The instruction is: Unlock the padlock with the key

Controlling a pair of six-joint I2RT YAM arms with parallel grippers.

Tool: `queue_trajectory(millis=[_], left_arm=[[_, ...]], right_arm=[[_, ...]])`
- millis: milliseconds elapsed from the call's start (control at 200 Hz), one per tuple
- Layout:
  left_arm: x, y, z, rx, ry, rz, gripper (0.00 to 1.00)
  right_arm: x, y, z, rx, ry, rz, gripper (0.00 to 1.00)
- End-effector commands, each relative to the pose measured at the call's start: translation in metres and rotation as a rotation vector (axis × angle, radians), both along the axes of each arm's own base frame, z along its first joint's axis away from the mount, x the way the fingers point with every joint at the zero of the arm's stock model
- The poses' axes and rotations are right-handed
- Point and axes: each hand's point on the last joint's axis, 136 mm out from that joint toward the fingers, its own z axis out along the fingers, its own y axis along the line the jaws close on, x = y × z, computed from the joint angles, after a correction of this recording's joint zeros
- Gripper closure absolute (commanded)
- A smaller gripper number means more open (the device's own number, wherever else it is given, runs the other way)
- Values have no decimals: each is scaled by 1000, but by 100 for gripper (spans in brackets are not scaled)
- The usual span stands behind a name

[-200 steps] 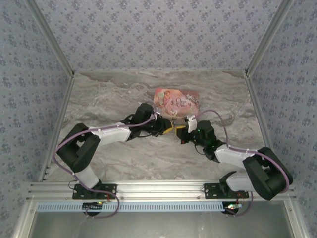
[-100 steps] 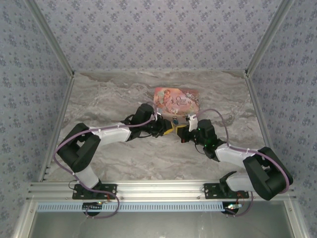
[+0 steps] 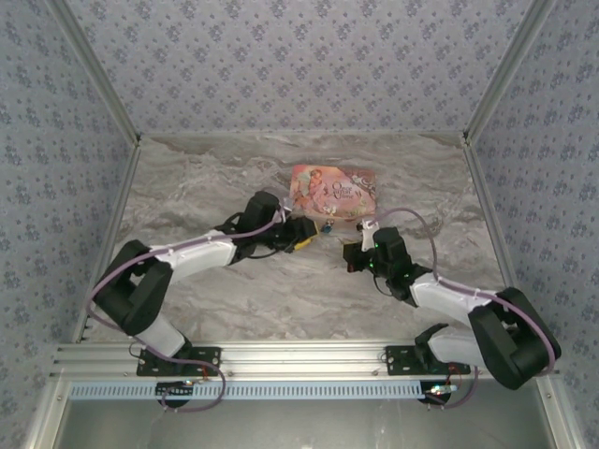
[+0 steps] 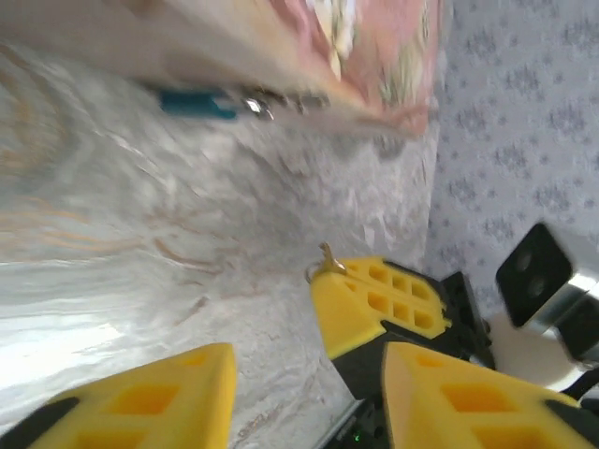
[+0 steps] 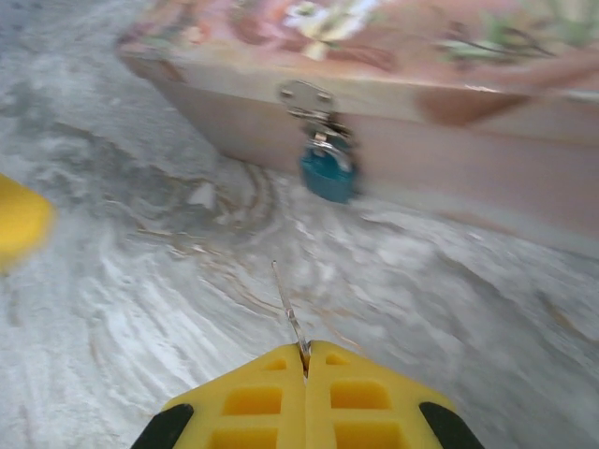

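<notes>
**Q:** Where is the padlock (image 5: 328, 173)?

**A:** It hangs from a silver hasp (image 5: 304, 96) on the near face of the pink book-shaped box (image 3: 333, 190). The box lies toward the far edge of the table (image 3: 215, 309), right of the middle.

**Q:** And your grippers?

**A:** My right gripper (image 5: 306, 360) is pressed together on the key (image 5: 288, 309). The blade points toward the lock, well short of it. My left gripper (image 3: 307, 236) stands apart, holding nothing, near the lock's left.

**Q:** How is this step done well?

**A:** I cannot make out the keyway from here, so I judge it best to line the blade up first and advance slowly. The lock dangles and will likely swing, so my left fingers (image 4: 140, 402) could steady its body.

**Q:** What does the box hold?

**A:** Its lid is down and latched, so the contents are hidden.
</notes>
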Motion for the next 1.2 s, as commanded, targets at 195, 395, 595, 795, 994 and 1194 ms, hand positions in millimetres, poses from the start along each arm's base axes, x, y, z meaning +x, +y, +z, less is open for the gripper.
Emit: queue_trajectory(millis=[195, 395, 595, 795, 994, 1194], left_arm=[[56, 52, 31, 297, -257, 54, 19], [78, -9, 49, 243, -328, -76, 17], [80, -80, 51, 215, -371, -218, 17], [73, -142, 39, 266, -427, -375, 17], [87, -166, 23, 425, -479, -427, 18], [94, -169, -1, 500, -441, -457, 19]], right_arm=[[-20, -63, 16, -131, 55, -272, 100], [-39, -115, 46, -207, 57, -489, 100], [-59, -146, 75, -276, 61, -585, 100], [-71, -163, 86, -348, 89, -630, 100], [-75, -168, 92, -368, 93, -640, 100], [-75, -170, 93, -373, 89, -643, 100]])
